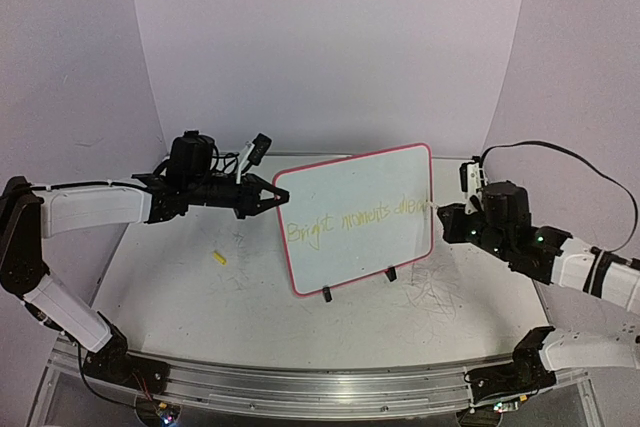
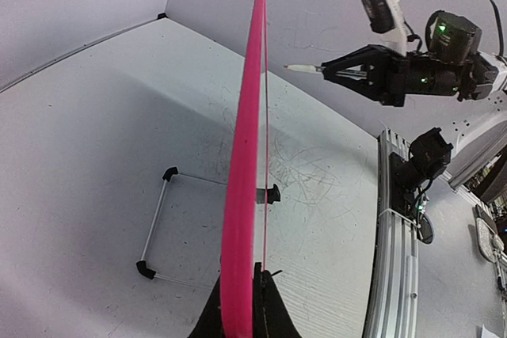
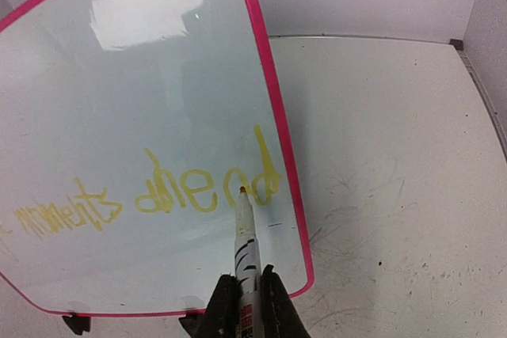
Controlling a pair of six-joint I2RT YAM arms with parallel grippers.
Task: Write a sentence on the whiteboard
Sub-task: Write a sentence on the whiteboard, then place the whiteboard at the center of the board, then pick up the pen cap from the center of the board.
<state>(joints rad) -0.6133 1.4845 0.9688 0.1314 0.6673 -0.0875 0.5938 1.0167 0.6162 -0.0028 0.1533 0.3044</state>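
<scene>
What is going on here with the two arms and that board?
The left end effector grips the whiteboard by its side edge, keeping it upright. The right end effector holds a marker with its tip by the last letter of the sentence, "Bright moments ahead", which looks complete in yellow.

Glossy whiteboard (image 3: 142,100), scuffed matt table (image 3: 396,156)

There are two grippers. The left gripper (image 1: 272,196) has one whiteboard (image 1: 345,182) between its jaws. The right gripper (image 3: 247,289) has one marker (image 3: 244,227) between its jaws. The board has one sentence (image 1: 355,219), made of three yellow words. It has two black clips, one (image 1: 325,294) and another (image 1: 391,273). One small yellow bit (image 1: 219,257) lies on the one table (image 1: 200,307), below the left jaws.
</scene>
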